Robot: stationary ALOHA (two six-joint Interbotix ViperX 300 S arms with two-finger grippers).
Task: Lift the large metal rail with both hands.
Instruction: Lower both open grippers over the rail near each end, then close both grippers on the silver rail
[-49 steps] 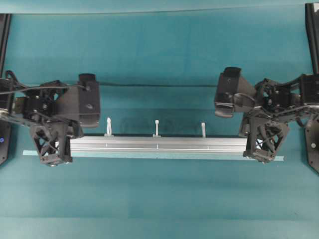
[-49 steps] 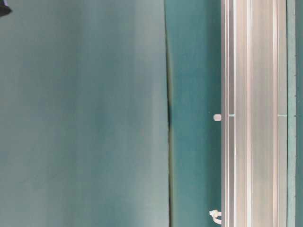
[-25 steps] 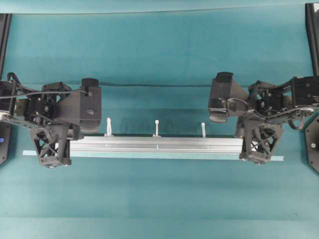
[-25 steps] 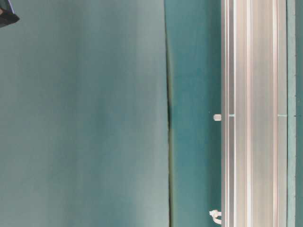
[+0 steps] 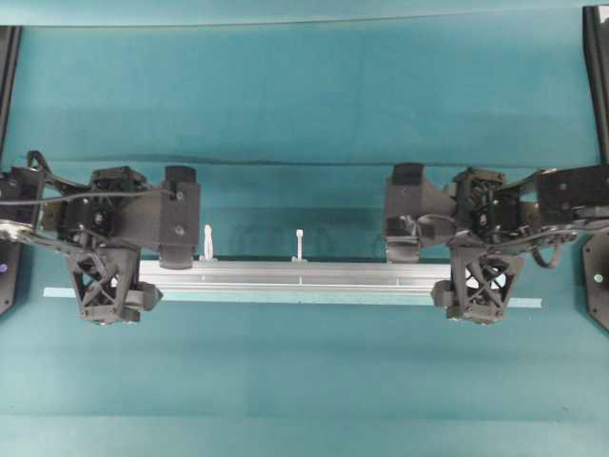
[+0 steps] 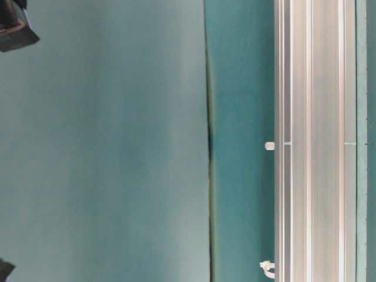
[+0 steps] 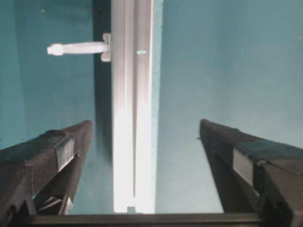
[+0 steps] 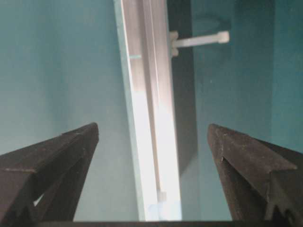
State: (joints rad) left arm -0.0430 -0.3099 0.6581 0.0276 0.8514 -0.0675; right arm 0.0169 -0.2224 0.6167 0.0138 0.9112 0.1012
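Note:
The large metal rail (image 5: pixel 300 276) lies flat on the teal mat, a long silver grooved bar with white zip ties (image 5: pixel 207 243) sticking out of its far side. My left gripper (image 5: pixel 150 276) stands over the rail's left end, open, its fingers (image 7: pixel 64 151) well clear of the rail (image 7: pixel 132 118) on both sides. Over the right end my right gripper (image 5: pixel 443 276) is open too, with the rail (image 8: pixel 151 118) running between its wide-spread fingers (image 8: pixel 246 156). Neither gripper touches the bar. The right gripper hides one zip tie from above; that tie (image 8: pixel 199 40) shows in the right wrist view.
A thin pale tape strip (image 5: pixel 528 303) lies along the rail's near side and sticks out past both ends. A dark seam (image 5: pixel 285 163) crosses the mat behind the arms. Arm bases (image 5: pixel 598 276) stand at the table's left and right edges.
Both grippers have gone from shut to wide open. Each has shifted inward along the rail, so that they now straddle its ends. The rail has not moved.

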